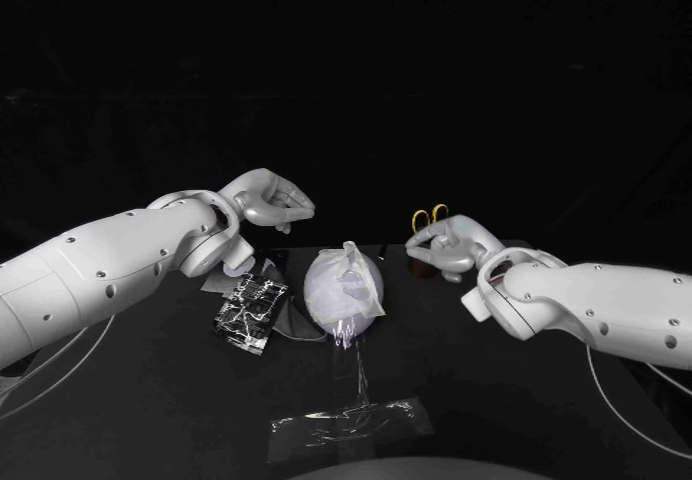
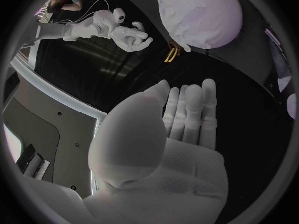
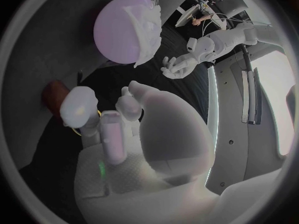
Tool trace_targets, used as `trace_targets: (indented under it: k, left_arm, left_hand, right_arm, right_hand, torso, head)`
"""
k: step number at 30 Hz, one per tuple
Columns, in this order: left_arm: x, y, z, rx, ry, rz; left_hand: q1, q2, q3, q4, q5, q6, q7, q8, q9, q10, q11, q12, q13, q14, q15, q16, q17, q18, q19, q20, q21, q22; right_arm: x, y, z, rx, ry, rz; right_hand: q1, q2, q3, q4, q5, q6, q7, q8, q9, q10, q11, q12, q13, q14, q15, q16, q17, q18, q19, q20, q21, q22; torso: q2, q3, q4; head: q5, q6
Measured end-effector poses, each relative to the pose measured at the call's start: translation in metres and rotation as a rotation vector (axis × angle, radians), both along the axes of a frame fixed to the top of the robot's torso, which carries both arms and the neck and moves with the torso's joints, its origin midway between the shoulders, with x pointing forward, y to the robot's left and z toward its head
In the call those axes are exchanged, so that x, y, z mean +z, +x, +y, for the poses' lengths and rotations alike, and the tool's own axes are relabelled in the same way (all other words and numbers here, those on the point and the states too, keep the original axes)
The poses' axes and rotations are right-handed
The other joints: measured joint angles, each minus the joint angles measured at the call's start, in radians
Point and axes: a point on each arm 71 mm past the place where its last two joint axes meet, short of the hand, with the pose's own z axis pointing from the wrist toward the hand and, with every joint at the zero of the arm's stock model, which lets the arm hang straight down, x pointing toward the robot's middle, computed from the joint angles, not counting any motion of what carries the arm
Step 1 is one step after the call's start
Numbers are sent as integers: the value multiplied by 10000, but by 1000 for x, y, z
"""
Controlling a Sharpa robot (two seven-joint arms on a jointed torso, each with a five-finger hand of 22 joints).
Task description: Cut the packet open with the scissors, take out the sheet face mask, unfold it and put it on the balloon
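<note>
Nearest to the robot, a patch of clear tape (image 1: pixel 351 420) is seen stuck flat on the black table (image 1: pixel 130 420). A thin clear strip (image 1: pixel 351 365) is seen between this patch and the balloon. What it is made of cannot be told well; perhaps it is tape too.

Further in, on the robot's left of the middle, the shiny packet (image 1: pixel 248 312) is laid flat on the table, just beside the balloon (image 1: pixel 349 318). The balloon is placed in the middle of the table. The white face mask (image 1: pixel 340 272) is draped over it, wrinkled, and most of its upper part is covered.

Behind the packet, the left hand (image 2: pixel 165 144) is held above the table, apart from the balloon. In its own wrist view its fingers are stretched out straight, side by side, and nothing is held in them.

On the other side of the balloon, the right hand (image 1: pixel 440 245) is held at about the same depth. Its fingers are curled in and nearly shut, and nothing is gripped by them.

Farthest away, the scissors (image 1: pixel 428 215) are found at the back of the table, just behind the right hand. Their yellow handles are seen above its fingers, and the blades are hidden.
</note>
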Motion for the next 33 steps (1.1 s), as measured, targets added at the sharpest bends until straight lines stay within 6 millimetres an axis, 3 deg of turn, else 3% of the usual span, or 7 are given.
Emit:
trace_targets:
  k: [8,12,16,20,24,28,33]
  left_arm:
    - [0,-7,25,458,-369,290]
    - [-1,-9,29,562,-441,468]
    - [-3,-11,28,639,-501,727]
    - [-6,-12,25,704,-540,984]
    - [-7,-14,21,716,-578,1210]
    - [-8,-15,17,734,-579,1373]
    - [-9,-15,12,740,-498,1520]
  left_hand:
    - [0,0,23,32,0,70,-72,0,0,227,-114,570,307,353,-161,45,0,-2,162,-163,33,0]
    - [-5,-4,-74,82,0,68,-76,44,1,97,-224,1158,686,1078,-212,528,1108,-6,347,-242,111,17]
    - [-121,-43,-435,154,0,-26,-234,116,32,-581,-334,3172,2030,2272,-383,1359,3232,-4,655,-366,361,168]
    - [-167,-89,-656,318,0,-63,-271,199,51,-1163,-492,5277,3408,3371,-464,1989,5362,-4,1753,-498,1388,1398]
    - [-270,-113,-782,444,0,-23,-310,258,68,-1154,-534,6317,4046,3926,-520,2230,6447,-168,2353,-553,1945,2128]
    - [-336,-177,-982,563,0,13,-415,298,77,-596,-656,8241,5804,4381,-659,2385,7351,-324,2988,-663,2563,2915]
    - [-305,-147,-996,637,0,86,-485,374,87,-61,-725,9100,6940,4556,-691,2443,7777,-325,3232,-736,2818,3298]
  right_arm:
    - [38,45,25,1244,-892,-1230]
    - [48,61,37,1596,-1182,-1330]
    - [57,76,49,1815,-1482,-1109]
    - [57,87,54,1822,-1800,-621]
    - [58,94,58,1814,-2045,-153]
    - [59,98,61,1852,-2245,258]
    - [58,99,64,2050,-2440,766]
  right_hand:
    - [-28,44,68,-68,102,207,-40,-162,-94,794,-6,1585,955,1,0,156,-1,-179,400,-48,1279,4]
    - [-267,66,-30,37,97,208,-41,-255,-140,1095,-29,2053,1043,0,1,156,-1,-182,433,-54,1521,4]
    - [-589,7,-170,231,-28,252,-14,-388,-202,1348,-1,2567,1047,-2,2,156,-3,-184,523,-43,1835,3]
    - [-907,-265,-391,452,-158,194,45,-605,-286,1410,28,3019,1047,-3,4,156,-9,-332,523,-43,2123,1]
    - [-1091,-449,-561,621,-193,143,96,-738,-342,1455,73,3134,1047,-4,5,154,-9,-332,564,-2,2153,-3]
    - [-1288,-566,-834,751,-193,52,185,-863,-385,1417,115,3315,1045,-5,6,148,-8,-333,569,3,2276,-4]
    - [-1288,-565,-902,819,-235,50,186,-864,-386,1418,115,3455,1037,-5,80,145,-7,-334,571,8,2373,-3]
  torso:
    - [100,-39,58]
    - [168,-74,84]
    - [271,-120,110]
    - [374,-158,124]
    - [482,-190,137]
    - [570,-196,140]
    - [656,-198,130]
  head:
    - [64,89]
    - [95,165]
    - [117,254]
    - [111,346]
    - [110,425]
    - [128,476]
    - [134,511]
